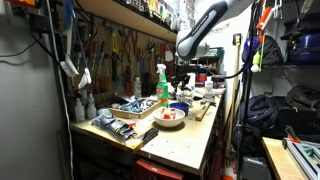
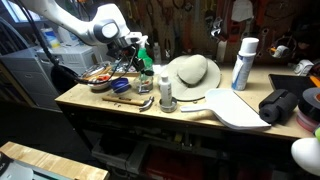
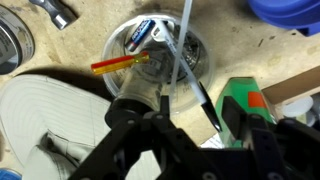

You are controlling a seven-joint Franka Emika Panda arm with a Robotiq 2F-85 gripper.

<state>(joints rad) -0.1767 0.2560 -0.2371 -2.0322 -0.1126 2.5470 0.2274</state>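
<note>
– Claw (image 3: 185, 140), nearest the wrist lens: condition?

– Released. Both fingers (image 3: 125, 125) stand spread, nothing between them, directly above the clear cup (image 3: 160, 60).

– Cup location?

– Near the rear edge of the worktop (image 2: 90, 98), upright, holding an orange screwdriver (image 3: 120, 65) and other sticks. Cream hat (image 3: 40, 115) lies just beside it on one side, green bottle (image 3: 240, 100) on the other; blue bowl (image 3: 290, 12) sits farther out.

– Failure modes?

– Likely: a finger snags a protruding stick on descent and tips the cup. Spread fingers may also strike the bottle or drag the hat brim, given the tight flanks.
</note>
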